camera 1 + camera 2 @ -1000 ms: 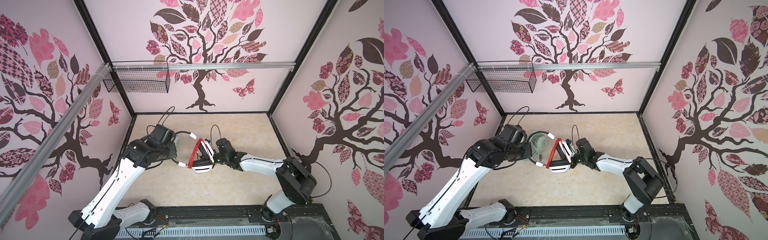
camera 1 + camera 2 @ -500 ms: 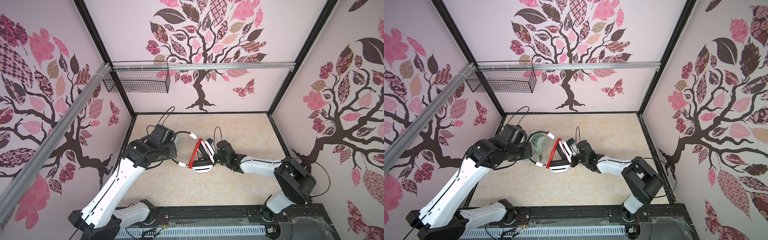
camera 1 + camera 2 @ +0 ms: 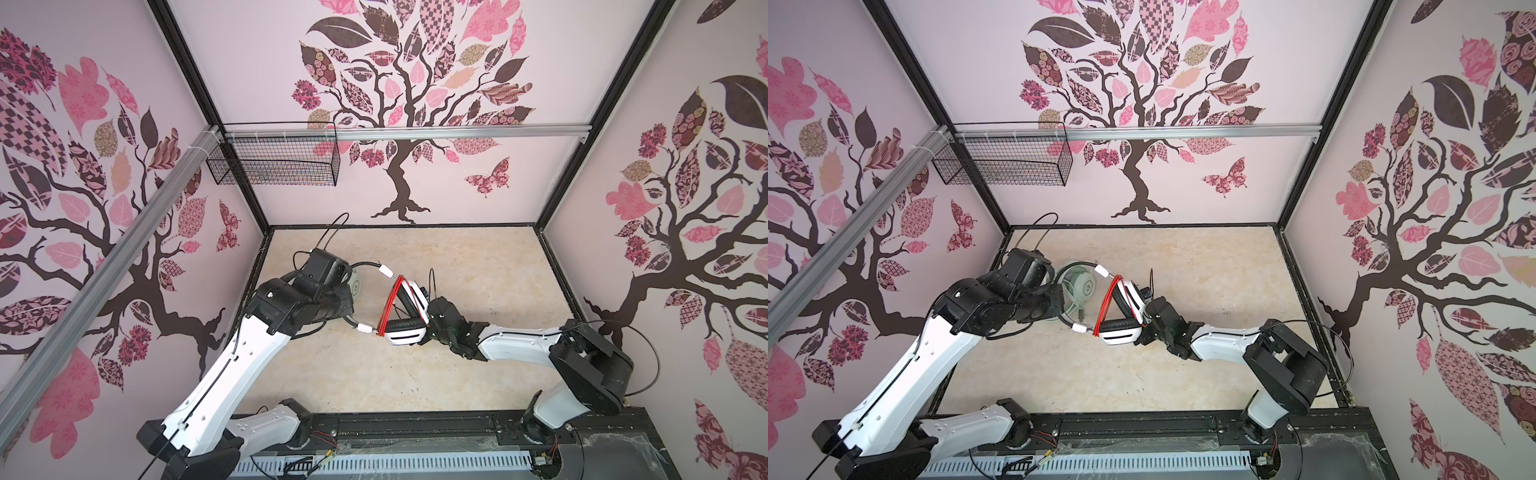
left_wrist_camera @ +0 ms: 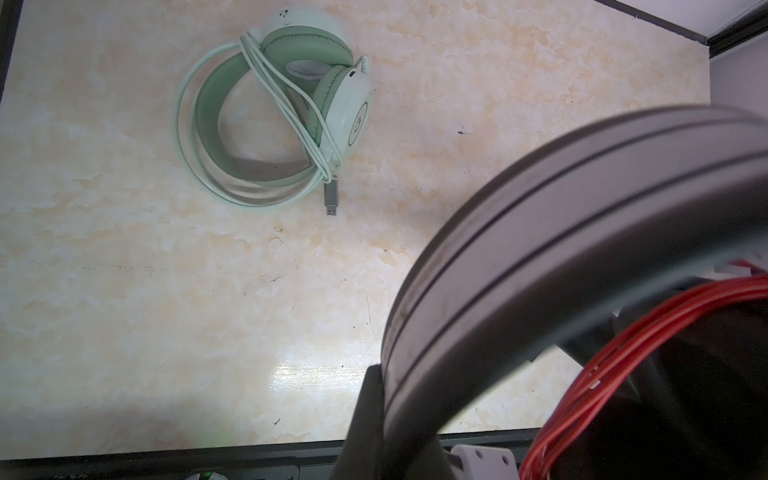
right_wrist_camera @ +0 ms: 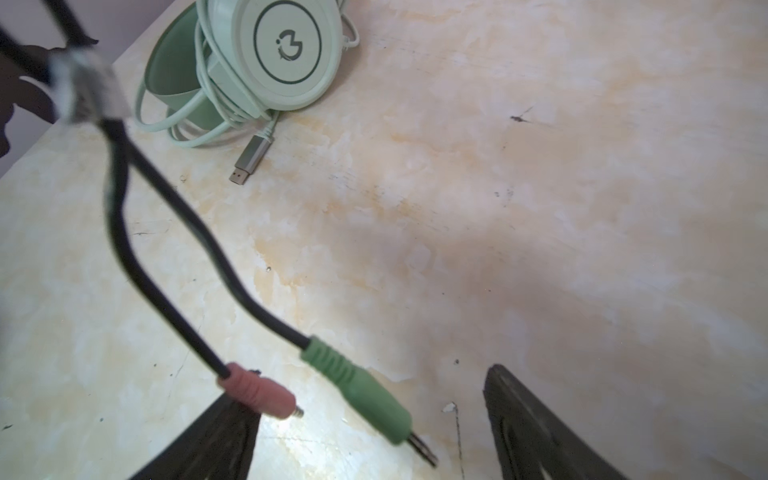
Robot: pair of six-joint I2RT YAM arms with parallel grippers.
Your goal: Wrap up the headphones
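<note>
The white and black headphones (image 3: 405, 332) (image 3: 1121, 332) hang above the table, their orange-red cable (image 3: 388, 303) (image 4: 623, 353) wound in several loops across the ear cups. My left gripper (image 4: 415, 436) is shut on their grey-black headband (image 4: 540, 249). My right gripper (image 3: 428, 316) (image 5: 365, 386) stands open beside the ear cups. The cable's green plug (image 5: 357, 390) and pink plug (image 5: 257, 392) dangle loose between its fingers (image 5: 523, 424). The mint-green headphones (image 3: 1077, 291) (image 4: 274, 116) (image 5: 266, 54) lie on the table under my left arm, pale cable wrapped round them.
A silver USB plug (image 4: 331, 199) (image 5: 251, 160) lies beside the mint-green headphones. A black wire basket (image 3: 274, 162) hangs on the back wall at the left. Patterned walls close in three sides, and a black rail (image 3: 415, 428) runs along the front.
My right gripper's jaws have opened wider and it has shifted slightly towards the ear cups. The left arm and the held headphones have stayed put.
</note>
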